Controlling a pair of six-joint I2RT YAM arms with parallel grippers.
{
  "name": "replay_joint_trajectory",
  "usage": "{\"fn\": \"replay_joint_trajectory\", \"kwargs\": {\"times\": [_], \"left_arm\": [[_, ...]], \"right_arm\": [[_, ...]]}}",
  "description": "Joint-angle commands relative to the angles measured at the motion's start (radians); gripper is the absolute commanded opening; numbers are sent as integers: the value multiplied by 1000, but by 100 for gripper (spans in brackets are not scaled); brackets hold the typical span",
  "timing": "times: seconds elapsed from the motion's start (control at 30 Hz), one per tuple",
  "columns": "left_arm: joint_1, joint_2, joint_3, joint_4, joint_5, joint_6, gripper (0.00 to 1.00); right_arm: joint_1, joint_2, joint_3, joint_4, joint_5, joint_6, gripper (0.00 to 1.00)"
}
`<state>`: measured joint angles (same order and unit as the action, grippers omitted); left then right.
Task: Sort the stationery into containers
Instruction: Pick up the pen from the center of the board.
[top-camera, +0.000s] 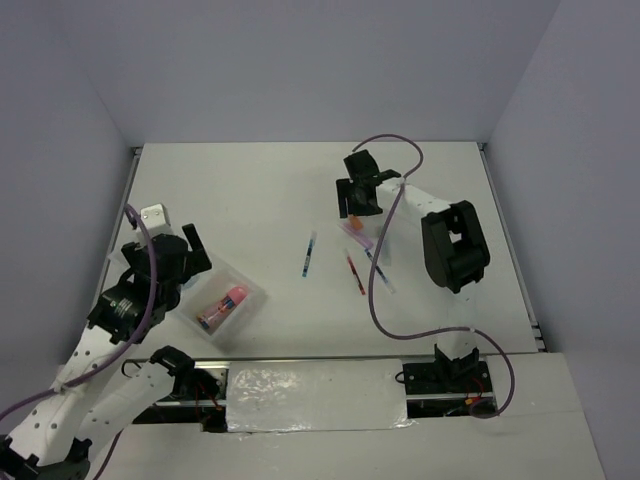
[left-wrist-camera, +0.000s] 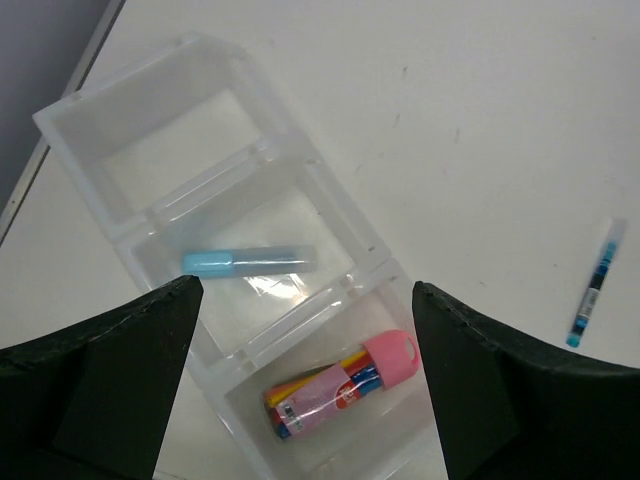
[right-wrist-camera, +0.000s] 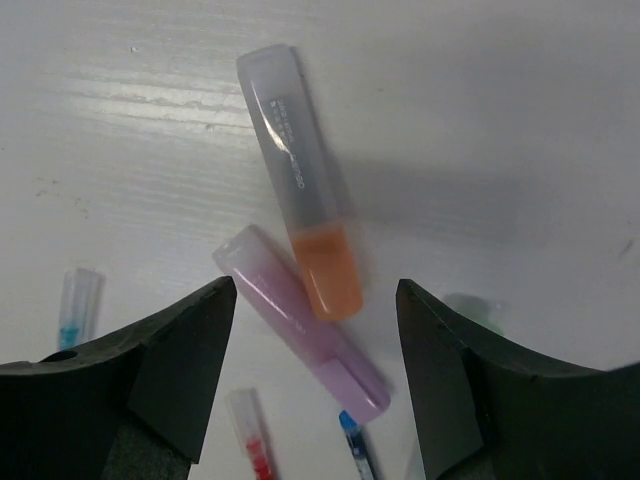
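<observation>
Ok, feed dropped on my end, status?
Left hand open, empty, over tray. Blue highlighter, pink tube inside. Right hand open over orange highlighter; purple highlighter against it.

Orange highlighter (right-wrist-camera: 300, 190): a line of small dark print runs along its clear part. The letters are too tiny and blurry to read.
Pink tube (left-wrist-camera: 335, 388): a small pale patch with dark marks sits on its side, near the end away from the cap. I cannot read it.
Words I can read: none, in any of the three views.
</observation>
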<state>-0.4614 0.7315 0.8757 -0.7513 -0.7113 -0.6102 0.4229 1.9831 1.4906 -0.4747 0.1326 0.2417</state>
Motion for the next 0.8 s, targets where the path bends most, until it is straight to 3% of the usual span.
{"fn": "replay_joint_trajectory", "kwargs": {"times": [0.0, 0.17, 0.47, 0.57, 0.67, 0.77], "left_arm": [[0, -60, -34, 86, 111, 55, 99], [0, -55, -38, 90, 141, 53, 99], [0, -113, -47, 104, 174, 43, 99], [0, -135, -47, 116, 197, 40, 99], [1, -161, -61, 156, 252, 38, 99], [1, -181, -69, 206, 335, 15, 99]], "right_arm": [[-3, 66, 114, -76, 25, -67, 72], [-6, 175, 230, -129, -39, -87, 63], [-9, 272, 321, -199, -7, -85, 32], [-10, 243, 300, -168, -40, -96, 19], [-9, 169, 229, -87, -74, -97, 14], [13, -11, 85, 42, -71, -91, 12]]}}
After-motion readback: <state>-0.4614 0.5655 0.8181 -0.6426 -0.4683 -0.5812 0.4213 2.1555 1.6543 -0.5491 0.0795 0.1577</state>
